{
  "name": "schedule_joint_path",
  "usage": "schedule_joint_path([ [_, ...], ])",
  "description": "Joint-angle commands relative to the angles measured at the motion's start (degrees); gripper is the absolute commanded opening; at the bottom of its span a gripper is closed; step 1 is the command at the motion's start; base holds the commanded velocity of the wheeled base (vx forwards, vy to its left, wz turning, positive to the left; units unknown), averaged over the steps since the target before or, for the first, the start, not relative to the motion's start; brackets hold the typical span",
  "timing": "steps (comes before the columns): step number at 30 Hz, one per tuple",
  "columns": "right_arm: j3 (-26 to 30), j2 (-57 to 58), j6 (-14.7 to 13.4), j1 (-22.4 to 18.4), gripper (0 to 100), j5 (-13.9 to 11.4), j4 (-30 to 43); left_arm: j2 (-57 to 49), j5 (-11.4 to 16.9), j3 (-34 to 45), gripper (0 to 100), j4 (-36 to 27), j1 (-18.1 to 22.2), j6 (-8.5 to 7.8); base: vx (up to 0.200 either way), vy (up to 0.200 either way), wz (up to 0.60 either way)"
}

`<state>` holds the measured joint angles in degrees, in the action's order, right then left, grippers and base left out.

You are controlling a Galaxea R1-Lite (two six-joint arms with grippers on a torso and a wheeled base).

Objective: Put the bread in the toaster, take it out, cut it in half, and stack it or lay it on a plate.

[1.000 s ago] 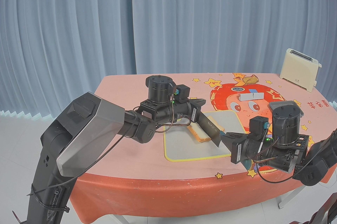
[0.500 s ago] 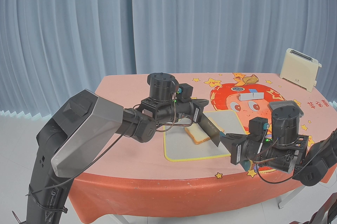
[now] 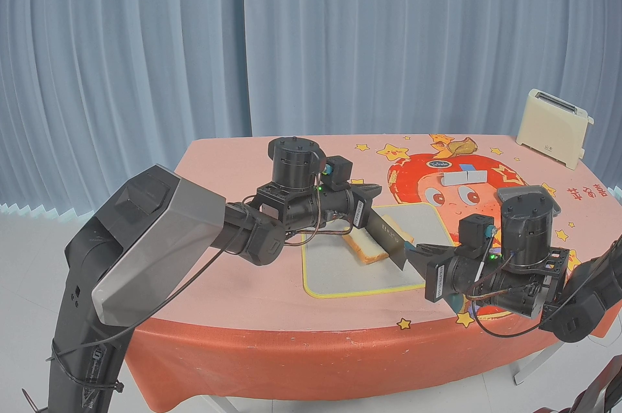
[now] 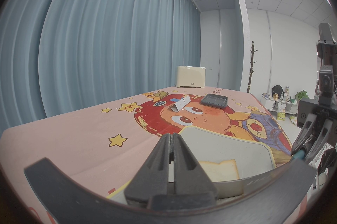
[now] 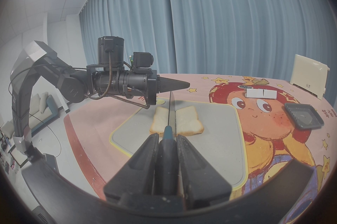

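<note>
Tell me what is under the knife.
The bread lies under the knife, flat on the cutting board. The blade stands on edge across the slice's middle, its handle in the right gripper. Whether the slice is cut through is hidden by the blade.

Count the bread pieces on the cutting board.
2. One piece lies on the knife's toaster side, the other on its opposite side; whether they are fully severed is unclear.

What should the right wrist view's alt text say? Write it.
The right gripper holds a knife, its blade edge-down across the middle of a bread slice on a cutting board. The shut left gripper is just beyond it.
</note>
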<state>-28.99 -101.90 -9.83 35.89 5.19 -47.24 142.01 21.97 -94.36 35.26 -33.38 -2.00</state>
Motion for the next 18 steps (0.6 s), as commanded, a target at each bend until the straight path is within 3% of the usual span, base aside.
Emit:
schedule_joint_path([
  [1,-0.3,0.1,0.0,0.1,0,0.1,-0.1,0.7,0.0,0.0,0,-0.1,0.1,-0.02,0.000,0.000,0.00],
  [18,-0.3,0.4,0.2,0.2,0,0.1,-0.1,1.8,0.0,-0.3,0,-0.1,0.0,-0.02,0.000,0.000,0.00],
])
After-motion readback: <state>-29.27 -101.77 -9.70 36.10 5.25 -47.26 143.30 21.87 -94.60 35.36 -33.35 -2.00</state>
